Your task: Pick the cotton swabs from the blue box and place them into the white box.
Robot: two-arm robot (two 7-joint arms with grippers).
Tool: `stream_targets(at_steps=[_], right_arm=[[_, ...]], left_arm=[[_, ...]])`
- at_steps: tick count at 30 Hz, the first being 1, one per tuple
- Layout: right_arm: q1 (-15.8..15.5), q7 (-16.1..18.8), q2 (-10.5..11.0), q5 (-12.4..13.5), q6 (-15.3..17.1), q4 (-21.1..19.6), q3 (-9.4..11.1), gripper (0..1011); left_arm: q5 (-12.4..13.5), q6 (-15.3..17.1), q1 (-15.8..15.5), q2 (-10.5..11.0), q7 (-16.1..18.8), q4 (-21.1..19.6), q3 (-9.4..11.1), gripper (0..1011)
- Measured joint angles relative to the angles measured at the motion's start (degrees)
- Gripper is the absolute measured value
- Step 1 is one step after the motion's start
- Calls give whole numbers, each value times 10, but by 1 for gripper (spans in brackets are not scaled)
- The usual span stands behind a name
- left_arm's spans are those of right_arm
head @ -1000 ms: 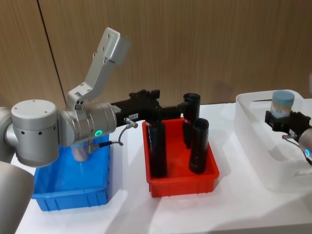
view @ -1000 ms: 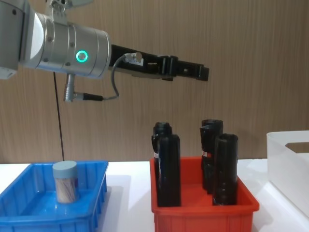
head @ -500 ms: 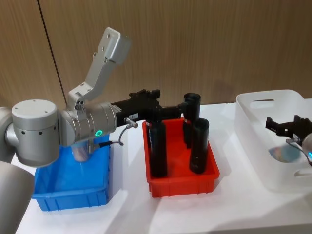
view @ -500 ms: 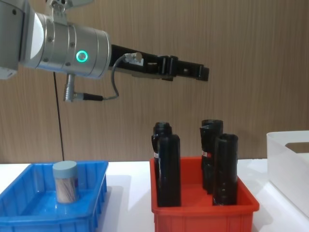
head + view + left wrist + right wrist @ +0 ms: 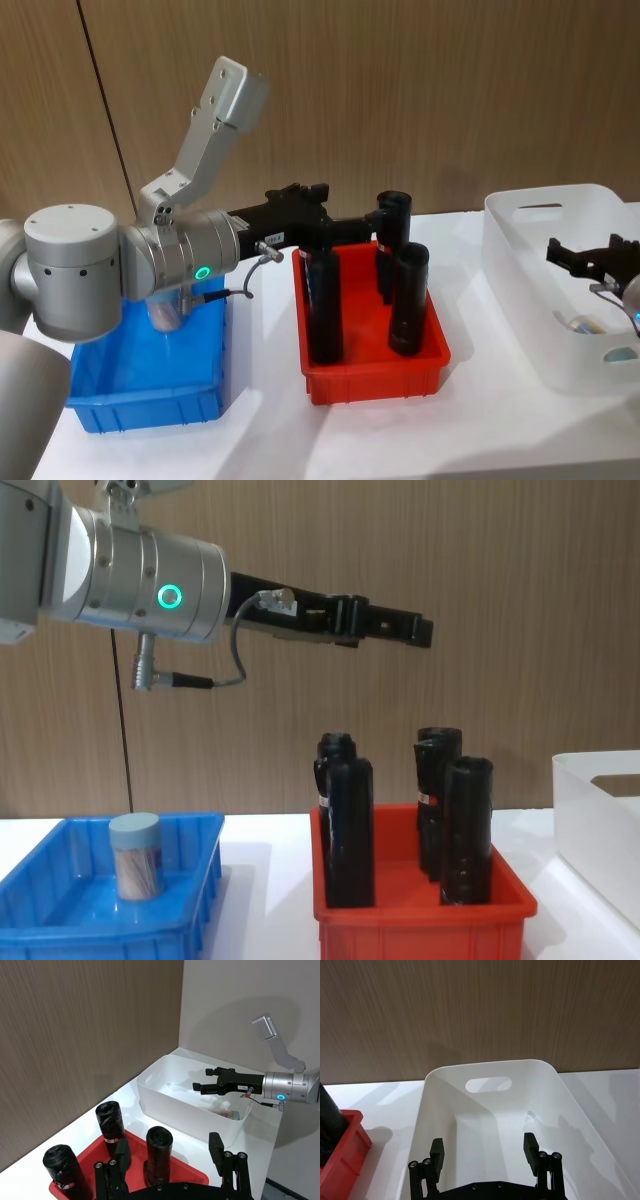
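One jar of cotton swabs with a pale blue lid stands upright in the blue box. Another jar of cotton swabs lies on the floor of the white box. It shows faintly through the wall as the cotton swabs in the head view. My right gripper hovers open and empty above the white box, as the right gripper shows in its own wrist view. My left gripper stands open and empty, high over the red bin.
A red bin with several tall black bottles sits between the blue box and the white box. The left arm's big silver joint hangs over the blue box. A wooden wall closes the back.
A second ago my right gripper held a blue-lidded jar over the white box. It opened, and the jar dropped and now lies inside. The left arm has not moved.
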Motion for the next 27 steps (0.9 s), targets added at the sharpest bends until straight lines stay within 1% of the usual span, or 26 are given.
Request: stream_targets(at_steps=[23, 27], right_arm=[[-6, 0, 0, -4, -11, -10, 2, 1001], [-10, 0, 1, -4, -13, -14, 1, 1001]], left_arm=[[0, 0, 0, 0, 0, 0, 0, 1004], [0, -4, 3, 1, 4, -1, 1, 1004]])
